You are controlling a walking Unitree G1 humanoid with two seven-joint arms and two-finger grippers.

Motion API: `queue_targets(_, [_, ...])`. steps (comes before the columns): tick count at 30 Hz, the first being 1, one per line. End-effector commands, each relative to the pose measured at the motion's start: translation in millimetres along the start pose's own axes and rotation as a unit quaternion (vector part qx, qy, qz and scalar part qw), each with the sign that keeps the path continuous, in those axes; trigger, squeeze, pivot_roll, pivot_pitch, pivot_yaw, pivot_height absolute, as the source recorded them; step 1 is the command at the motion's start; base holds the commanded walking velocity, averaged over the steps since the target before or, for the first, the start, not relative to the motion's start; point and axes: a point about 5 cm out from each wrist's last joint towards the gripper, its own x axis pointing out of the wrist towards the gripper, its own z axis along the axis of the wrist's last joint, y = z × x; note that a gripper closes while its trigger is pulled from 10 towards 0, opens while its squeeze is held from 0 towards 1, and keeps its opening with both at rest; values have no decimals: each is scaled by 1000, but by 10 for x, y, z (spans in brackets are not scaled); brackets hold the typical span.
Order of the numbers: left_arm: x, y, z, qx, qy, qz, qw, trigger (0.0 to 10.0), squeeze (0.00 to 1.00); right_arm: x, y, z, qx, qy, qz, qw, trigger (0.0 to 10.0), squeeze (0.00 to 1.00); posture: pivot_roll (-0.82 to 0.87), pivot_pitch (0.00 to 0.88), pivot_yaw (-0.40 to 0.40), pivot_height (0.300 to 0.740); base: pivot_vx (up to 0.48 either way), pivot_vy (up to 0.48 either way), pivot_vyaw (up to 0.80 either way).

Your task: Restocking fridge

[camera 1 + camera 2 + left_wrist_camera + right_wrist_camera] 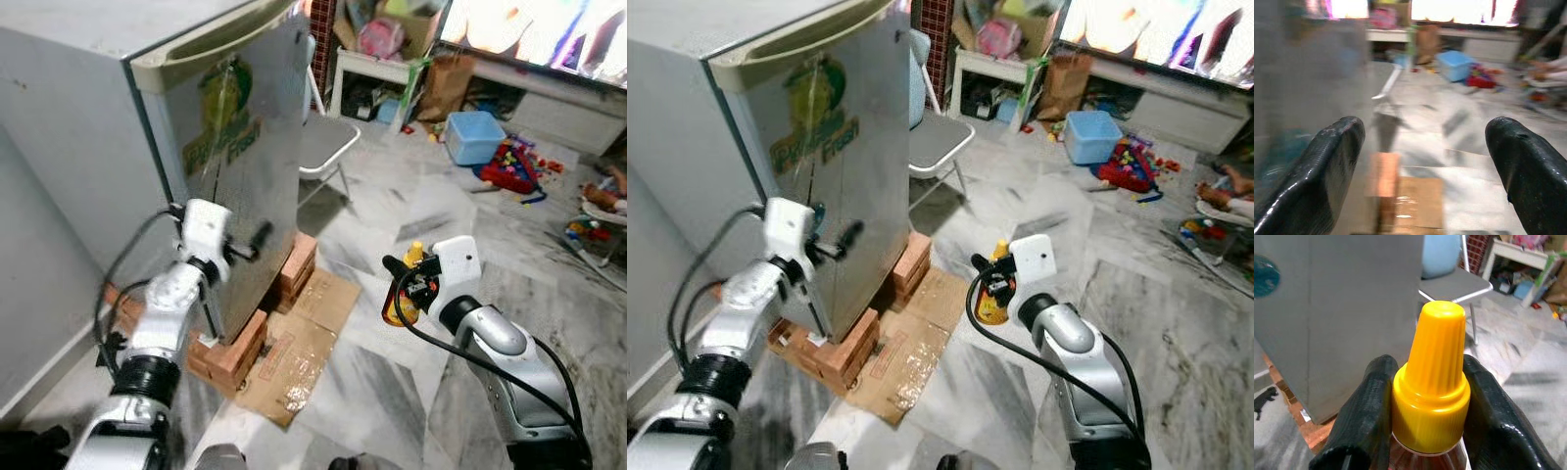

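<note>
Right gripper is clamped on the yellow-capped bottle, both black fingers pinching its neck, held out above the marble floor. Left gripper, its 2 fingers spread apart, sits up against the closed grey fridge, which stands on bricks beside flattened cardboard.

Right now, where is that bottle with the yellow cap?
The bottle is clamped in the right gripper, held above the marble floor to the right of the closed fridge and the cardboard at its foot.
</note>
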Motion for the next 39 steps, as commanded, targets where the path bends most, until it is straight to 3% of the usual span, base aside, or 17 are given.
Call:
queue_targets(1, [21,-108,81,-1,-15,-33,999,10000,0,-42,-37,71,-2,-16,-9,1000,10000,0,21,0,-79,716,0,0,0])
queue_targets(2, [29,-197,77,-1,-14,-50,999,10000,0,-48,-38,44,-7,-12,-16,1000,10000,0,24,0,-80,716,0,0,0])
queue_targets(4, [41,-232,66,18,-12,-40,999,10000,0,-53,-85,-5,-16,-3,-45,999,10000,0,26,0,-80,716,0,0,0])
queue_targets(7, [18,-161,67,38,-19,11,999,10000,0,-56,-153,-48,-17,5,-80,997,10000,0,28,0,-77,716,0,0,0])
queue_targets(9, [-99,-22,23,39,-20,65,997,10000,0,-62,-161,-73,-14,8,-80,997,10000,0,28,0,-71,716,0,0,0])
queue_targets(11, [-158,23,7,30,-19,80,996,10000,0,-63,-163,-79,-14,8,-79,997,10000,0,28,0,-71,716,0,0,0])
queue_targets(12, [-276,66,-45,20,-14,92,995,10000,0,-72,-163,-89,-11,10,-79,997,10000,0,30,0,-68,716,0,0,0])
queue_targets(15, [-442,113,-104,22,-12,108,994,10000,0,-79,-146,-102,-4,15,-69,997,10000,0,33,0,-66,716,0,0,0])
queue_targets(16, [-643,190,-212,23,3,144,989,10000,0,-83,-122,-116,1,17,-59,998,10000,0,44,0,-72,716,0,0,0])
queue_targets(17, [-643,190,-212,23,3,144,989,10000,0,-83,-122,-116,1,17,-59,998,10000,0,44,0,-72,716,0,0,0])
queue_targets(18, [-794,262,-283,24,12,176,984,10000,0,-84,-106,-127,8,18,-53,998,10000,0,52,0,-77,716,0,0,0])
queue_targets(21, [-975,440,-296,36,13,233,972,10000,0,-76,-41,-96,24,4,-30,999,10000,0,61,0,-90,716,0,0,0])
queue_targets(26, [-1089,678,-275,47,17,286,957,10000,0,-80,-18,-79,21,0,-19,1000,10000,0,63,0,-104,716,0,0,0])
queue_targets(29, [-1061,925,-191,63,16,326,943,10000,0,-63,-27,-32,17,-4,-14,1000,10000,0,54,0,-110,716,0,0,0])
queue_targets(32, [-829,1117,-5,64,-1,347,936,10000,0,-55,0,94,29,-29,2,999,10000,0,32,0,-109,716,0,0,0])
queue_targets(39, [-389,1090,211,46,-21,329,943,10000,0,-108,73,199,34,-53,30,998,10000,0,-3,0,-95,716,0,0,0])
